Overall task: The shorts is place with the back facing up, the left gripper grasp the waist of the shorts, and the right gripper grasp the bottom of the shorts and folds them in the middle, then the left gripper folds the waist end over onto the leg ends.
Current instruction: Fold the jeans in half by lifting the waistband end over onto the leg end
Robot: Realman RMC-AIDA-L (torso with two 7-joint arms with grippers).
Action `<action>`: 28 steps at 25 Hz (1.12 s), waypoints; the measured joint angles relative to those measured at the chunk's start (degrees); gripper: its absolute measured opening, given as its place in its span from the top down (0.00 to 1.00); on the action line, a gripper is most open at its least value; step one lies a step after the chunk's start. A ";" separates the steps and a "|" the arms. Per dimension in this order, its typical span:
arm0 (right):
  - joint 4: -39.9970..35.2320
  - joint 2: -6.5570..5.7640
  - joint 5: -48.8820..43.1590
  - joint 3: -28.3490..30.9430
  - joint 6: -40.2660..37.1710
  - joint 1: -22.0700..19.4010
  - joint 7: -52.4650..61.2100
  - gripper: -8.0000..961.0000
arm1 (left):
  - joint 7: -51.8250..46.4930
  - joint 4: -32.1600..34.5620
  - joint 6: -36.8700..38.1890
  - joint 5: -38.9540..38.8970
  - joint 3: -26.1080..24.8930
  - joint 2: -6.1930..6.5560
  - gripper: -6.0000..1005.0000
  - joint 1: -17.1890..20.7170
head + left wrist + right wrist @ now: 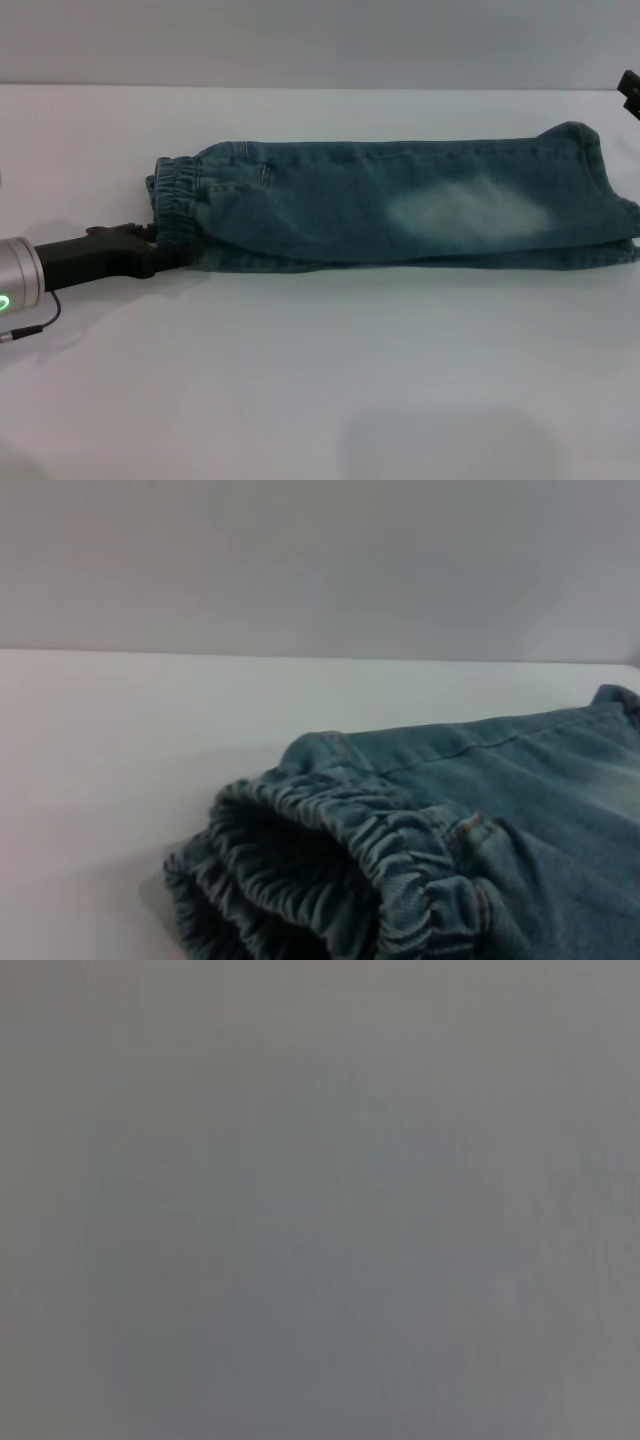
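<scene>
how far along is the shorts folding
Done: the blue faded denim shorts already lie folded lengthwise on the white table. In hand: the left hand is at the gathered elastic waistband. Left: carrying the waistband over onto the leg hems.

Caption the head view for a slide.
Left gripper at the waist of the lengthwise-folded shorts on the table.

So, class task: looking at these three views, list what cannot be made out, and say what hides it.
- Left claw: fingertips meet the waist of the shorts in the head view; grip unclear.
- Right claw: only a sliver shows at the head view's edge.
- Right wrist view: blank grey, nothing recognisable.
- Shorts: folded lengthwise, underside hidden; cartoon print not visible.
</scene>
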 joint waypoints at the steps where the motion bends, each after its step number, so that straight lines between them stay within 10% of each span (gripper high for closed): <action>1: 0.02 0.02 0.00 0.06 0.00 -0.04 0.00 0.41 | -0.04 0.01 0.31 0.01 0.00 -0.01 0.27 -0.11; 20: 0.53 0.06 0.00 0.41 -0.10 -0.09 -0.01 0.41 | -0.45 -0.17 -2.81 1.65 1.59 -1.33 0.38 -0.72; 28: 1.36 0.06 0.00 0.48 -0.10 0.04 -0.01 0.41 | -0.15 2.35 -5.18 2.32 2.04 -2.65 0.72 -0.54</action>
